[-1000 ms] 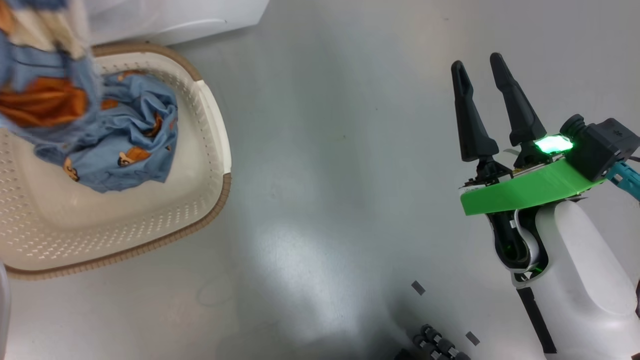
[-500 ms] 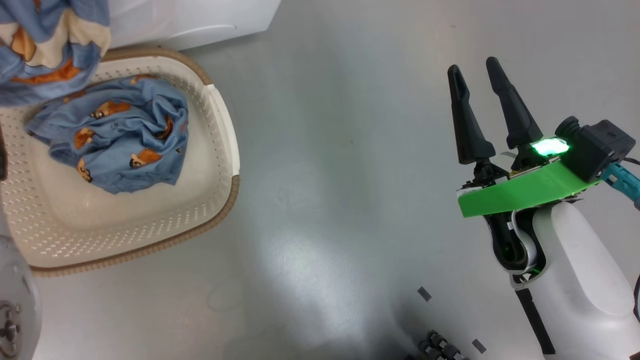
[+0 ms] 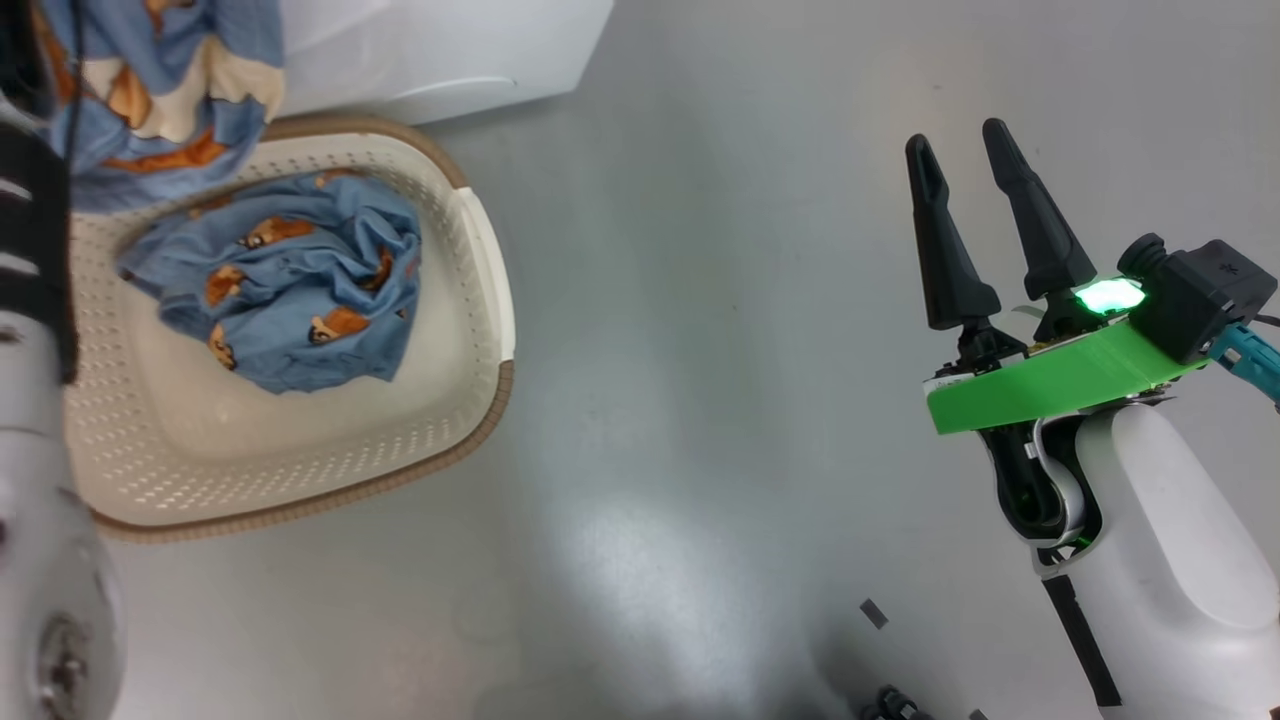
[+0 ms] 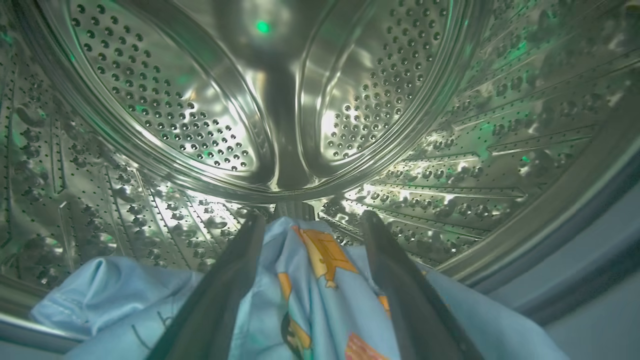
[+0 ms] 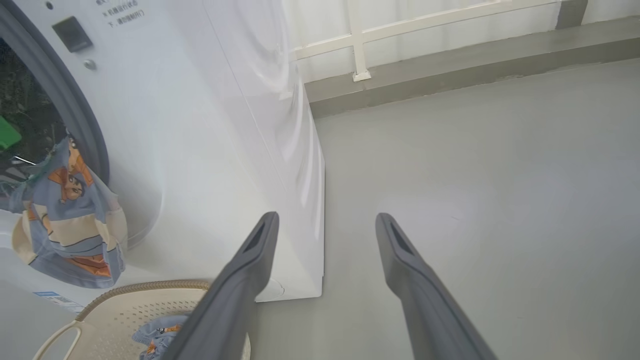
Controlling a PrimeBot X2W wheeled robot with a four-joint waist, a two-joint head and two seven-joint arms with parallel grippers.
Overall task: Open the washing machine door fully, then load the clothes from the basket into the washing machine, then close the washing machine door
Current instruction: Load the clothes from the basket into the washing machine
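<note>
Up against the big white box-shaped front-loading washing machine (image 3: 450, 50) the lifted blue-and-cream cartoon-print garment (image 3: 170, 90) has now arrived; the head camera has swung, sliding the scene rightward.

Its perforated steel drum (image 4: 165, 115) is deep and roomy, yet much cloth hangs outside over the grey rubber ring (image 5: 80, 115). The left tool (image 4: 314, 217), fingers apart with fabric slack between, should probably nudge it deeper before backing out past that lip. Just beside the machine, the cream perforated plastic basket with brown woven-look rim (image 3: 487, 300) holds a crumpled light blue garment (image 3: 290, 290). The right tool (image 3: 957, 133) is spread, empty, over bare grey floor (image 3: 700, 350).
</note>
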